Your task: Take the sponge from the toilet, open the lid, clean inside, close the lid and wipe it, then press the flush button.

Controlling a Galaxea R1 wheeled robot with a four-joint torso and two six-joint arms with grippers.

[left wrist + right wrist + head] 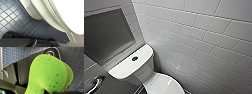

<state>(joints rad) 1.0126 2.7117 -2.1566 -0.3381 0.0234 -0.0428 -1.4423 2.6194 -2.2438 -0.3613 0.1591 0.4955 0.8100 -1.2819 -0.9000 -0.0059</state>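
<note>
The bright green sponge (50,74) looms close in the right wrist view, bent over and pinched at its lower end by my right gripper (51,91), which is shut on it above dark blue floor tiles. In the head view the small round dark flush button (134,58) sits in the middle of the white tank top (125,67). Below it lies the closed white lid (164,86), cut off by the picture's edge. My left gripper (41,42) hangs open and empty low beside the toilet bowl (40,11), near the floor.
White brick-pattern wall tiles (204,37) run close along the toilet's right side. A dark recessed panel (106,35) is set in the wall behind the tank. A chrome handle (95,83) shows at the lower left. Dark blue floor tiles (15,18) surround the bowl's base.
</note>
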